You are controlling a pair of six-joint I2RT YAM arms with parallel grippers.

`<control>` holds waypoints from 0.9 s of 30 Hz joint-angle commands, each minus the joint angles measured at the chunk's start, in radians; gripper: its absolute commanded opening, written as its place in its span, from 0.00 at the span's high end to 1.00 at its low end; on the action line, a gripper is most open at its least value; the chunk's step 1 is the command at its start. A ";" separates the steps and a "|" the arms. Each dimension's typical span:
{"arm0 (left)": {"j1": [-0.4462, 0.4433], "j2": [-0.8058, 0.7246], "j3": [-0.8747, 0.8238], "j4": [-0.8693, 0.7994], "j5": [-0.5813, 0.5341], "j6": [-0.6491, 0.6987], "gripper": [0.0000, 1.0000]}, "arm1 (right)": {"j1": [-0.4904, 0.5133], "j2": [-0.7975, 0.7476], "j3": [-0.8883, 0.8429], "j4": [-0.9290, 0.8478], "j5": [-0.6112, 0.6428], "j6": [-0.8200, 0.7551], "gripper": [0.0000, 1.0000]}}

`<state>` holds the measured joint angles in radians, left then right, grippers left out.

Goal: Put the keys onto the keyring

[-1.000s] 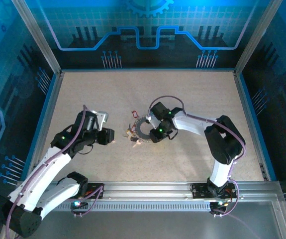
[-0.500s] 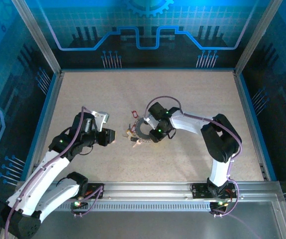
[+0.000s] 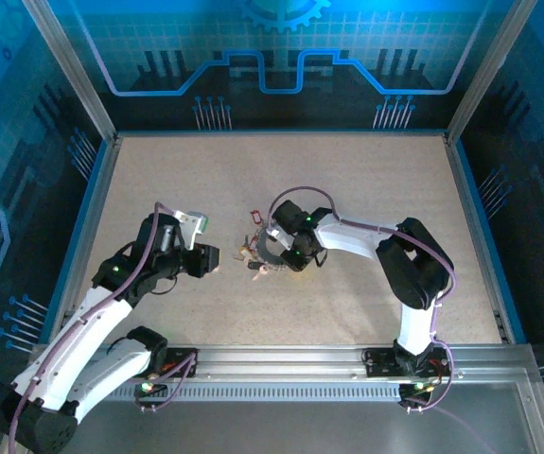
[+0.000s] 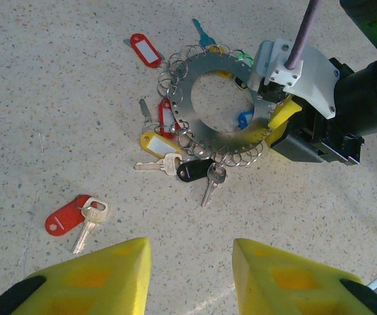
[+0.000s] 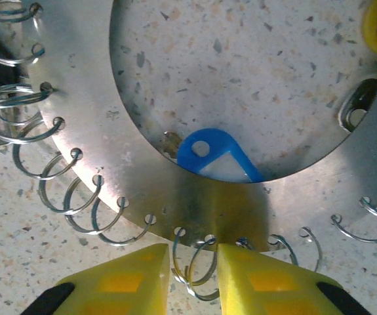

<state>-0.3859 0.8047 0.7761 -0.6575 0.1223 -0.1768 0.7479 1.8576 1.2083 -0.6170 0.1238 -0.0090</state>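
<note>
The keyring is a flat metal band with small wire loops round its edge, lying mid-table. Keys with red, yellow, black and blue tags hang around it. One red-tagged key lies loose on the table to its left. My right gripper sits at the band's right edge, jaws narrow, wire loops between its yellow fingers. Short of the loose key, my left gripper hovers open and empty, left of the ring.
The speckled table has a blue raised border and metal frame posts at the sides. A metal rail carrying the arm bases runs along the near edge. The right arm's body lies to the right of the keyring.
My right gripper has slid a little left along the ring's edge. The left arm shifted slightly, then held still.
</note>
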 commanded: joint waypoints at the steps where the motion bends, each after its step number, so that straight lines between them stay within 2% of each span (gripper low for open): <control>1: 0.007 -0.012 -0.017 0.009 0.027 0.016 0.61 | 0.011 -0.012 0.007 -0.005 0.022 -0.008 0.75; 9: 0.007 -0.010 -0.017 0.010 0.026 0.023 0.61 | 0.009 -0.020 -0.015 0.019 0.059 -0.005 0.78; 19: 0.008 -0.007 -0.019 0.014 0.034 0.024 0.61 | -0.004 -0.057 -0.044 0.057 0.026 0.012 0.82; 23: 0.007 -0.006 -0.021 0.014 0.038 0.022 0.61 | -0.008 -0.069 -0.051 0.057 0.018 0.023 0.75; 27: 0.007 -0.005 -0.021 0.013 0.039 0.022 0.61 | -0.015 -0.094 -0.067 0.063 -0.006 0.036 0.74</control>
<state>-0.3859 0.8047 0.7692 -0.6556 0.1299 -0.1764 0.7444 1.8038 1.1595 -0.5556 0.1486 0.0067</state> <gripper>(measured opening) 0.393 0.257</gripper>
